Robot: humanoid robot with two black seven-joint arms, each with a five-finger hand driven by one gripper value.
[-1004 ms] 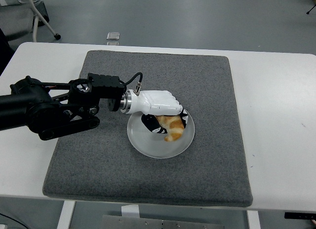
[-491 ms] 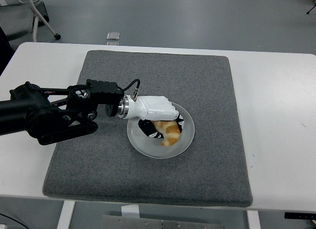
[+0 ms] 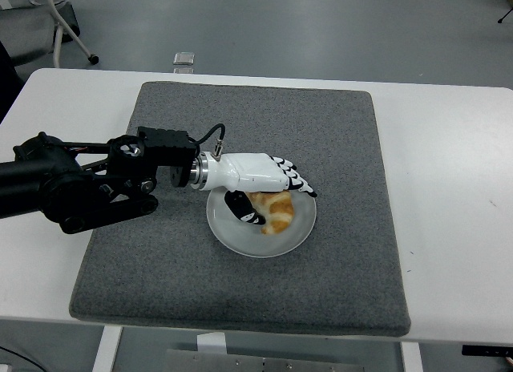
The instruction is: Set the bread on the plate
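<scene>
— Where's the left hand?
— Over the plate's far side, fingers stretched out, grasping nothing.
— And the bread?
— Lying on the plate, just under those fingers, with the grey mat beneath, on the bench.
</scene>
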